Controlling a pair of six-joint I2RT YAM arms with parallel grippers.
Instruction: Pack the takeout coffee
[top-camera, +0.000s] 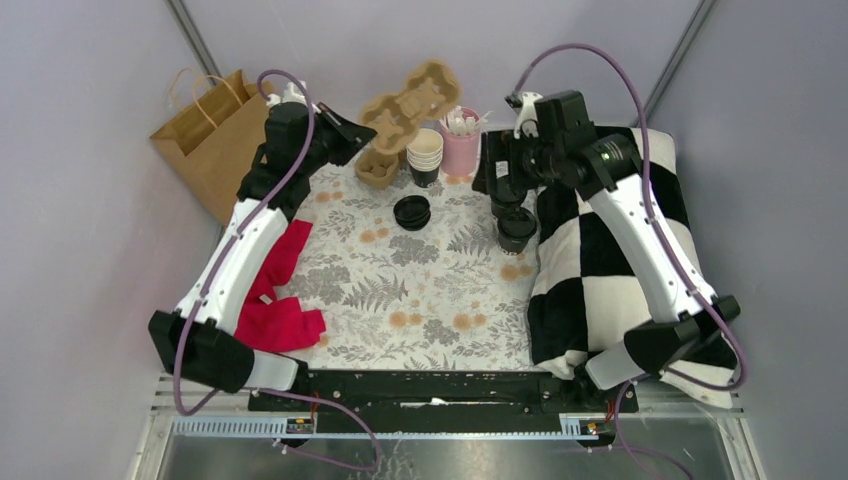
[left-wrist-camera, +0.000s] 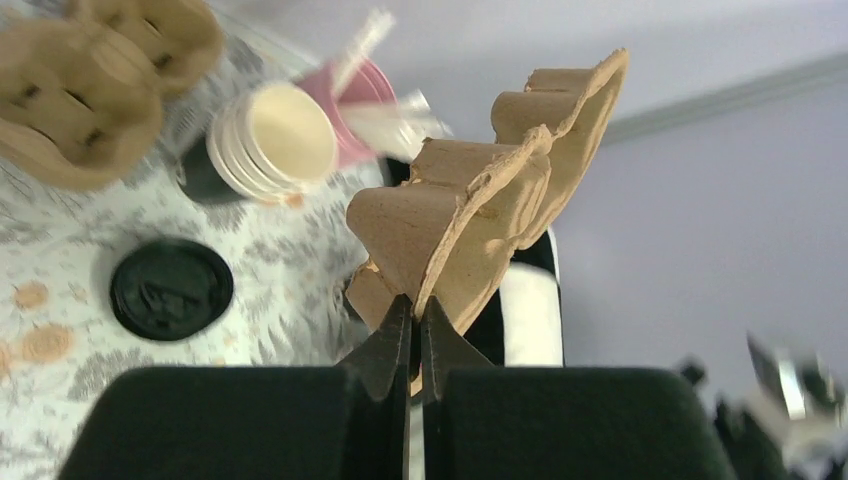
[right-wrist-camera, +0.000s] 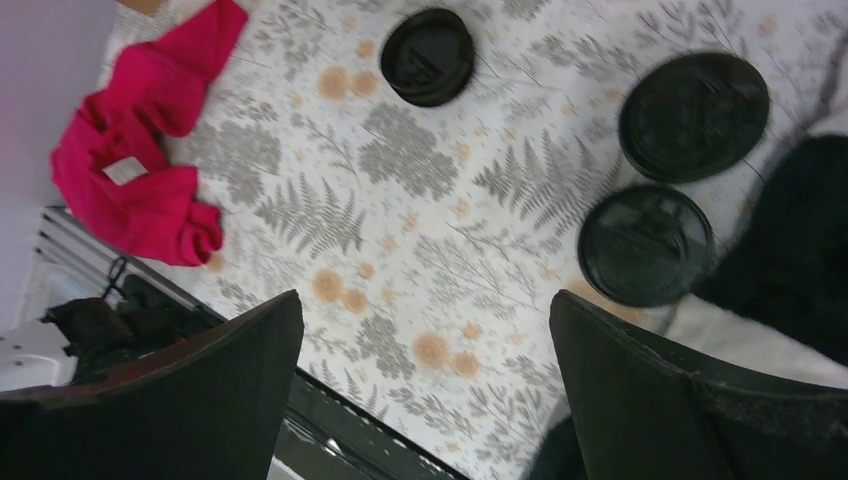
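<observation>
Left fingers (left-wrist-camera: 412, 322): pinched shut on the lower edge of a pulp cup carrier (left-wrist-camera: 480, 200), which they hold tilted, up off the bench
Loose lids (right-wrist-camera: 428, 55): low black stack on the fern-print cloth (right-wrist-camera: 400, 230), well apart from both sets of fingers
Takeout coffee (right-wrist-camera: 645, 243): upright on the bench with its lid on, at the edge of the checkered cushion (top-camera: 600, 250); a second lidded cup (right-wrist-camera: 693, 115) stands close beside it
Long axis: vertical, lid facing straight up at the right wrist camera
Right fingers (right-wrist-camera: 425, 300): spread as wide as they go, holding nothing, hovering above the bench
Deciding relation: the coffee is not between the fingers; it lies to the cushion side, just past the tip of the finger on that side, and the gap sits over bare cloth
Nearer arm: the right, clearly; the left is occupied with the carrier
Next move, as a judgement: shift the right fingers toward the carrier, then close them on its free end
</observation>
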